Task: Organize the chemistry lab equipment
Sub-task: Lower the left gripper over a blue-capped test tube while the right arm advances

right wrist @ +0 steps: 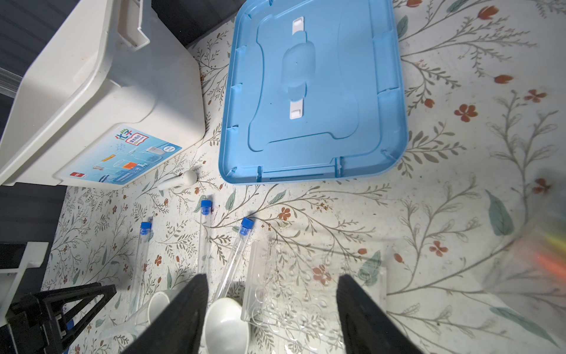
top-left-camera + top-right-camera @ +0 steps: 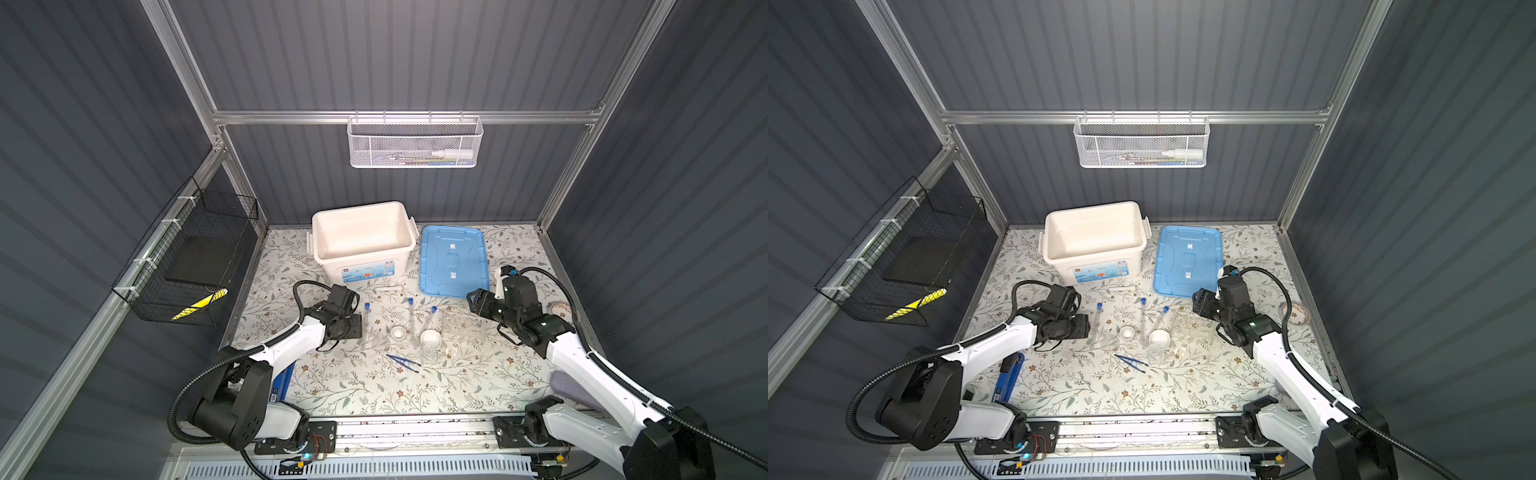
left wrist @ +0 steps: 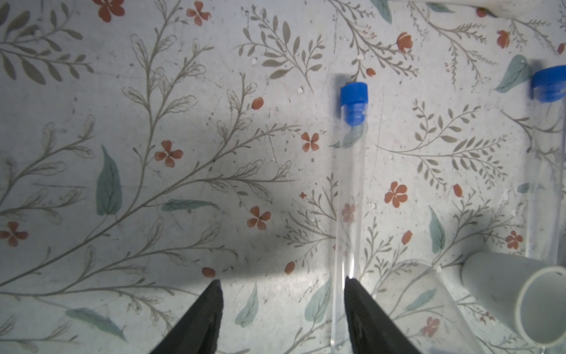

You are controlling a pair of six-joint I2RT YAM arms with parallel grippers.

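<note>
Left wrist view has the left pincer point(image 3: 283, 282) spread and empty, low over the desk point(image 3: 153, 92). One tube point(image 3: 349, 190) lies flat right along the inside of one finger, not pinched yet. Right wrist view shows the right pincer point(image 1: 272, 279) spread too, holding nothing, hovering above the rack point(image 1: 306, 291) and the big dish point(image 1: 226, 325).

Progress-wise, it looks like basically nothing is sorted. In both top views the bin point(image 2: 361, 266) sits empty at the back of the desk, with its lid point(image 2: 453, 262) off and flat beside it. Everything else lies loose in the middle:
- the middle tube point(image 2: 411, 320)
- the third tube point(image 2: 430, 320)
- the small dish point(image 2: 398, 332)
- the flask point(image 2: 428, 353)
- the tweezers point(image 2: 404, 360)
- the rod point(image 2: 388, 289), just in front of the bin

No tube stands in the rack. Best guess is the left arm is lining up to grab that first tube. That leaves pretty much every piece to put away, and whether each goes in the rack or the bin can't be told from this.
</note>
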